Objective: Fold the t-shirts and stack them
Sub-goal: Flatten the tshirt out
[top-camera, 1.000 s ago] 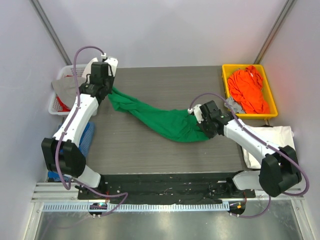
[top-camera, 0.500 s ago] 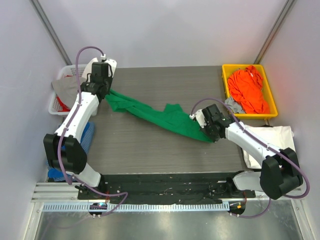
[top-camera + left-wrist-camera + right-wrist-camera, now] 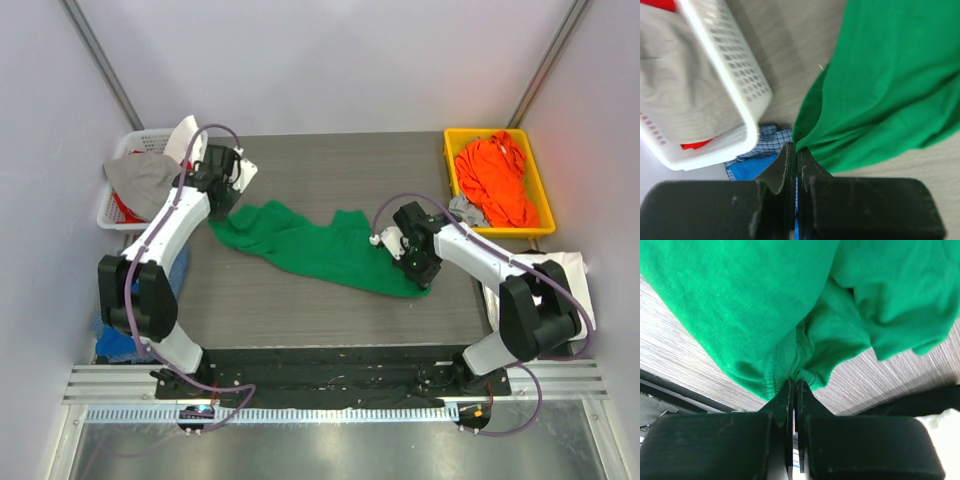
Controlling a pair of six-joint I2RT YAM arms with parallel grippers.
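The green t-shirt [image 3: 310,245] lies stretched in a loose band across the dark table, from upper left to lower right. My left gripper [image 3: 222,208] is shut on its left end; in the left wrist view the cloth [image 3: 875,85] runs up from the closed fingertips [image 3: 796,150]. My right gripper [image 3: 420,272] is shut on its right end; the right wrist view shows a bunched hem [image 3: 805,360] pinched at the fingertips [image 3: 795,385]. The orange t-shirt [image 3: 497,178] lies crumpled in the yellow bin [image 3: 455,150]. A white cloth [image 3: 545,270], perhaps the white t-shirt, lies at the right table edge.
A white basket [image 3: 112,210] at the back left holds grey and red cloth, and shows in the left wrist view [image 3: 725,70]. A blue checked cloth [image 3: 175,275] lies below it off the table's left edge. A grey cloth [image 3: 465,210] lies in the yellow bin.
Both grippers have lowered the green shirt onto the table; the left gripper moved nearer, the right gripper moved slightly nearer. The shirt now lies flatter and wider.
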